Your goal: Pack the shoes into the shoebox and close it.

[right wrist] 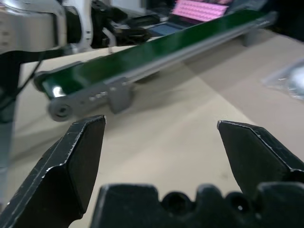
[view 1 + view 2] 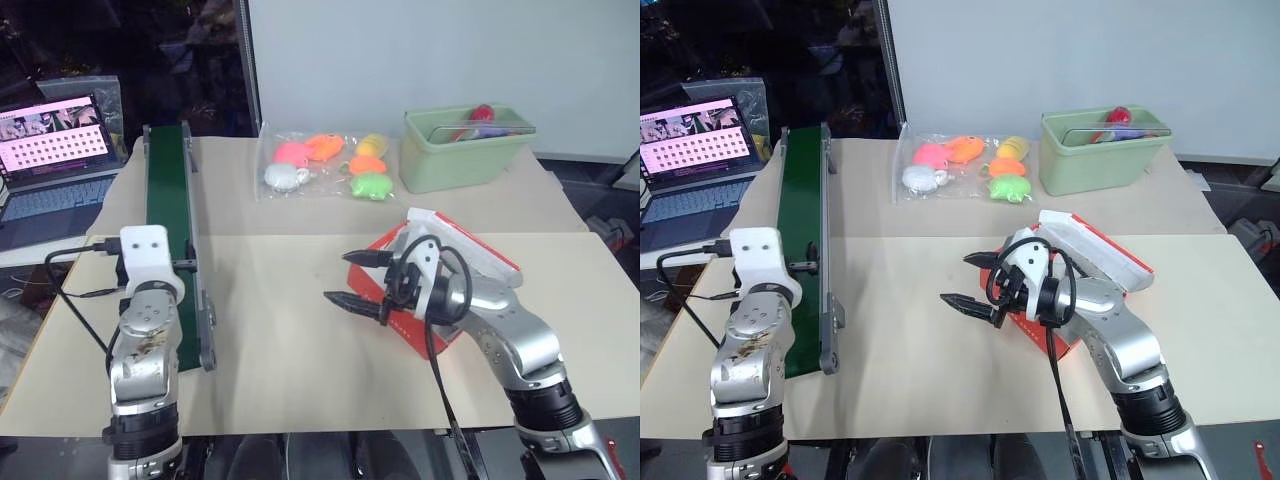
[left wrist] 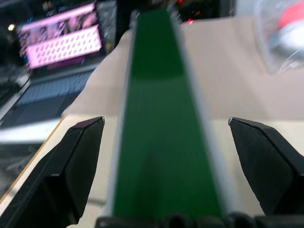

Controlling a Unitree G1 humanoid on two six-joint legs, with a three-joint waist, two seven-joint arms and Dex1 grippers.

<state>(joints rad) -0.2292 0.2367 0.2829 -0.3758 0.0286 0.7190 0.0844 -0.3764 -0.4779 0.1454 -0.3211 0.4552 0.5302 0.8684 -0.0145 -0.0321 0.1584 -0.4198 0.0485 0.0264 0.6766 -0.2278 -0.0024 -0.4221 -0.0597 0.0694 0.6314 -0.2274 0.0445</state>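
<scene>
Your right gripper (image 2: 352, 278) hangs level over the table (image 2: 290, 350), pointing toward your left, with both black fingers spread wide and nothing between them. In its wrist view the two fingers (image 1: 71, 156) frame bare tabletop, and past them lies the green conveyor (image 1: 142, 57).

Your left gripper (image 3: 166, 156) is released too. Its wrist view shows the fingers (image 3: 71, 161) standing far apart on either side of the conveyor belt, which runs straight away from the camera toward the dark window. Nothing is grasped. In the head views you see that arm's white wrist block (image 2: 143, 256) just beside the near end of the conveyor (image 2: 168, 210).

The shoebox (image 2: 470, 262) sits on the table right behind your right wrist, orange-red and open, with the white inside of its lid showing. The arm covers much of its near side. You cannot make out the shoes in these pictures.

Farther back on the table lies a clear bag (image 2: 325, 165) of coloured squishy toys, pink, orange, yellow, green and white. To its right stands a pale green bin (image 2: 465, 150) with a red object showing over its rim. The laptop (image 2: 55, 150) is open at the far left, beyond the conveyor, its screen lit pink.
</scene>
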